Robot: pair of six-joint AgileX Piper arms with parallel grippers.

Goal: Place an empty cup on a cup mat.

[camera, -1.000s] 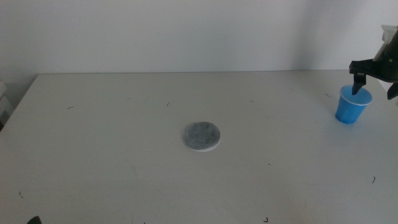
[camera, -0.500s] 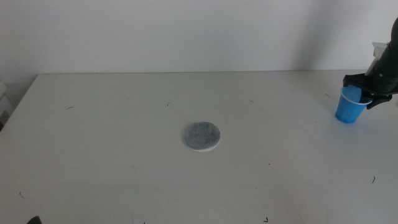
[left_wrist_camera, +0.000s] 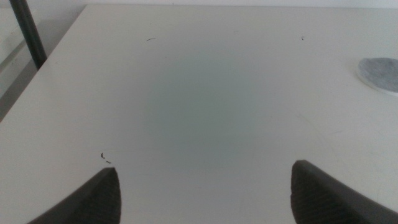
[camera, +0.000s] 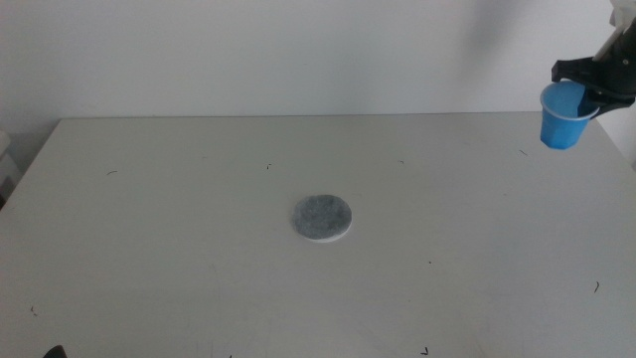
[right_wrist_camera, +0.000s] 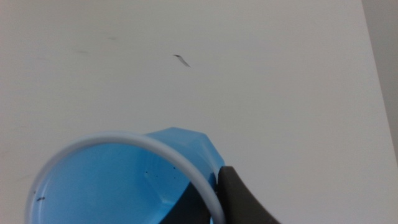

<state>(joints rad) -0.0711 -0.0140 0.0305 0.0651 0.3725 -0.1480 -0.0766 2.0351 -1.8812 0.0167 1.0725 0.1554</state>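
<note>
The blue cup (camera: pixel 562 115) hangs in the air at the far right of the middle view, well above the table, held at its rim by my right gripper (camera: pixel 588 89). In the right wrist view the cup's pale rim and blue inside (right_wrist_camera: pixel 112 186) fill the lower part, with one dark jaw pressed against the rim from outside. The cup is empty. The cup mat (camera: pixel 322 217), a speckled grey disc with a white edge, lies flat near the table's middle, far left of the cup. It shows at the edge of the left wrist view (left_wrist_camera: pixel 380 71). My left gripper (left_wrist_camera: pixel 205 186) is open, low over the table's near left.
The white table (camera: pixel 199 259) has small dark specks. Its right edge lies just right of the lifted cup. A white wall stands behind the table.
My right gripper closed on the cup's rim and lifted it straight up off the table. The mat and left arm have not moved.
</note>
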